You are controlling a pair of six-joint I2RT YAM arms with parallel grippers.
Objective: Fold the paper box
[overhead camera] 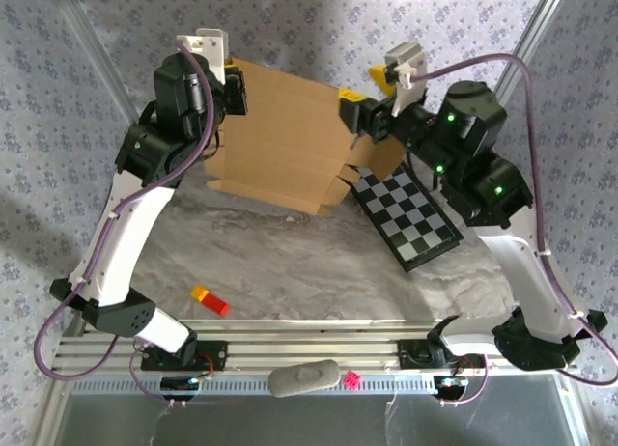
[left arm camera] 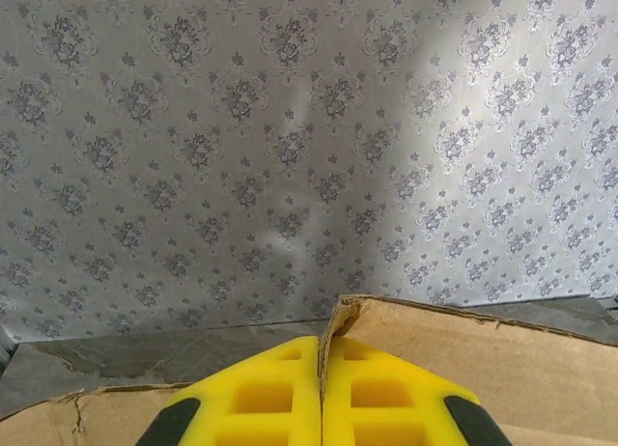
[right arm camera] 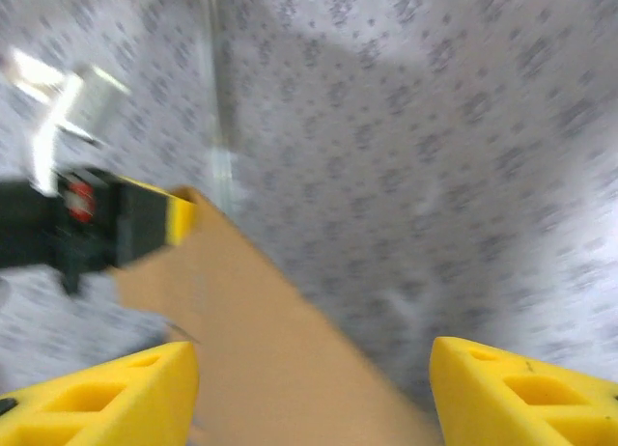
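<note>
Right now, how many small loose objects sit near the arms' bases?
3: an orange-and-red block on the marbled table, left; a grey oval lump and tiny pink cube on the metal rail. More may be hidden.

The paper box [overhead camera: 280,137] is made of plain brown cardboard, matt and slightly fibrous; a ragged, torn edge is seen in the left wrist view. The desk [overhead camera: 290,272] is covered by a grey marbled sheet with a dull finish. At 4 o'clock from the box, a checkered board [overhead camera: 406,219] is shown smooth, with a faint sheen. The left hand [left arm camera: 321,393] and right hand [right arm camera: 311,393] are tipped in smooth yellow moulded plastic. At 6 o'clock a ribbed metal rail [overhead camera: 290,342] is fixed, pale and brushed.
</note>
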